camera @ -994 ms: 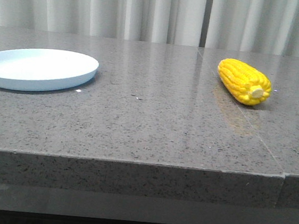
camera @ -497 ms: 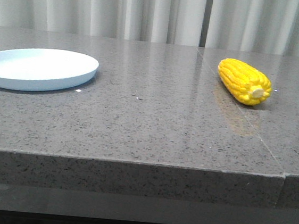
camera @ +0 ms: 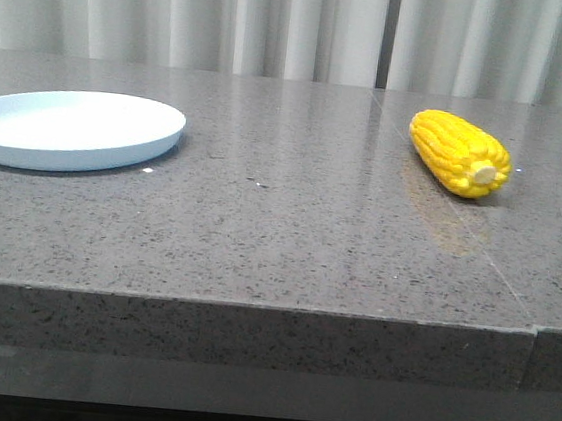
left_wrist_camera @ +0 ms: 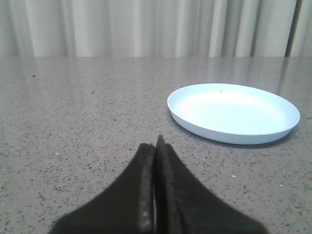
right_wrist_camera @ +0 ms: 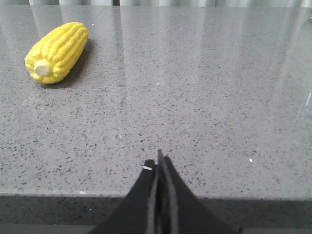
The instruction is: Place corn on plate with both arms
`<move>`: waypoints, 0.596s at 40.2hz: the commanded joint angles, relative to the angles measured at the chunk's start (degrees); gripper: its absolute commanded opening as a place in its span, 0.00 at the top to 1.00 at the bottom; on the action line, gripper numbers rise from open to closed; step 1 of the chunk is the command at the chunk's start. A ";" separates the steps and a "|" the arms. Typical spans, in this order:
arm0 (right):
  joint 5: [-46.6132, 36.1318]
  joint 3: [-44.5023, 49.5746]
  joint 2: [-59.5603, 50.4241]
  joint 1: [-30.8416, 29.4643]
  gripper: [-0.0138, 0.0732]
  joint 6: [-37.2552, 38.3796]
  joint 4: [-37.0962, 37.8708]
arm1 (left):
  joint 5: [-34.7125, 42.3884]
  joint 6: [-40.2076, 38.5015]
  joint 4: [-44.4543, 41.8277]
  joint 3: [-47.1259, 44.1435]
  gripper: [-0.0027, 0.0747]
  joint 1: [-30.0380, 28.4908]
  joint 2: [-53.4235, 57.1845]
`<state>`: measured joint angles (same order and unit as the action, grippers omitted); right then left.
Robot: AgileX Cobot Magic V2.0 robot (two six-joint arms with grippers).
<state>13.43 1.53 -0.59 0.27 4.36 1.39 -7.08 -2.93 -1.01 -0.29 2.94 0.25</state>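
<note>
Front view: corn lies on grey tabletop, well apart from plate, stub end toward camera. Plate bare. Left tool closed, empty, near plate. Right tool closed, empty, at tabletop edge, well short of corn. Nothing done; grasp, carry, placement all remain.

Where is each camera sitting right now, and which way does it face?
Front view: looks forward over the table, plate left, corn right; no arm shows.
Left wrist view: low behind the shut left gripper, facing the plate, as the front view does.
Right wrist view: behind the shut right gripper, corn ahead.
</note>
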 commanded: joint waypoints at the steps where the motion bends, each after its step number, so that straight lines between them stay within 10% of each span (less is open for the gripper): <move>1: -4.45 -0.92 -0.73 -0.27 0.85 -0.09 -0.11 | 5.34 -0.19 0.16 -0.23 0.99 -0.30 1.07; 24: -5.79 -13.51 -0.55 -0.27 0.85 0.02 -0.23 | 16.97 -0.19 -4.31 10.45 0.99 -0.30 -0.11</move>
<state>10.09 -7.08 -0.59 0.27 4.36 1.29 5.50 -2.93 -2.98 5.05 2.94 0.25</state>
